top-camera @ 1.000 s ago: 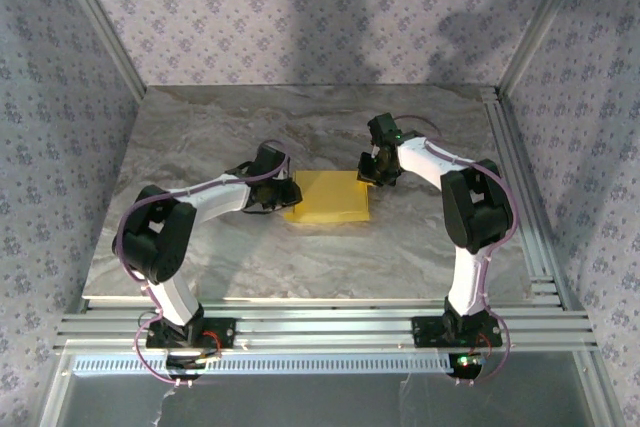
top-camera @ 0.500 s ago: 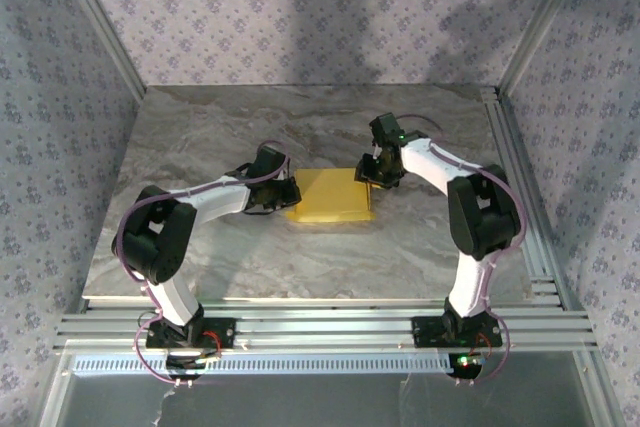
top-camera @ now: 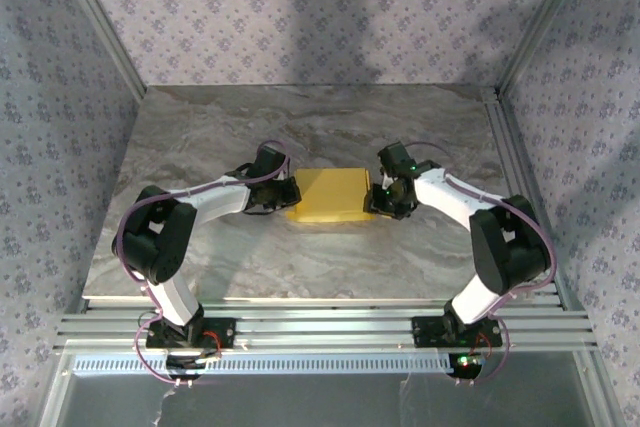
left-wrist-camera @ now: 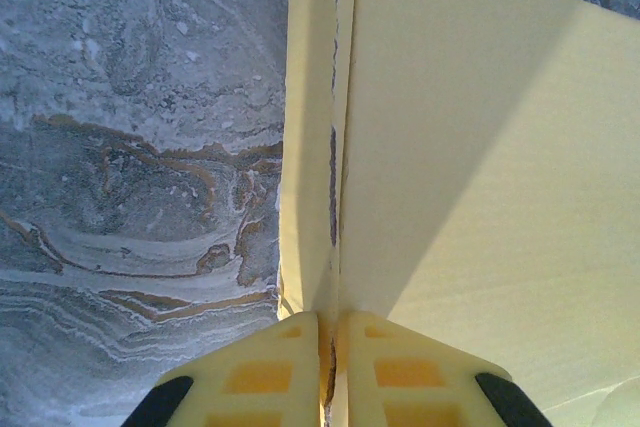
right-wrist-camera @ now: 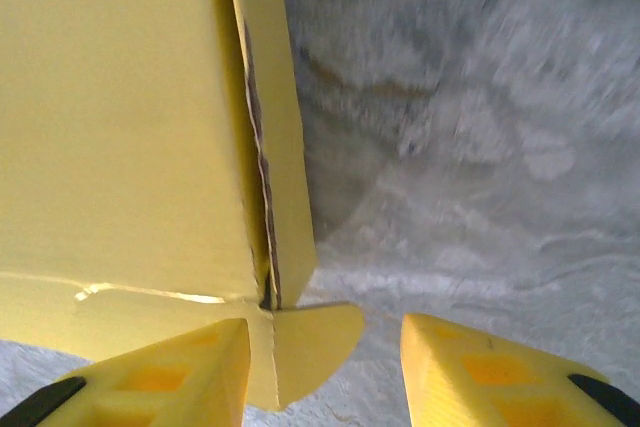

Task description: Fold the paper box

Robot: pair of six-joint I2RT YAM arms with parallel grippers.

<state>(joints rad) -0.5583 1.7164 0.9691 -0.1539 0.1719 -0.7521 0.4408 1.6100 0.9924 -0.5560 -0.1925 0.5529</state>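
Two hands flank paper box, mid-desk, seemingly almost folded. Left hand pinches left seam; right hand half open beside loose tab. Your likely remainder: tuck tab.

Top camera: fixed above and behind my bases, looking down across the whole table. Wrist cameras: each sits close behind my left gripper and right gripper, facing along the fingers. All three share the box and the table around it.
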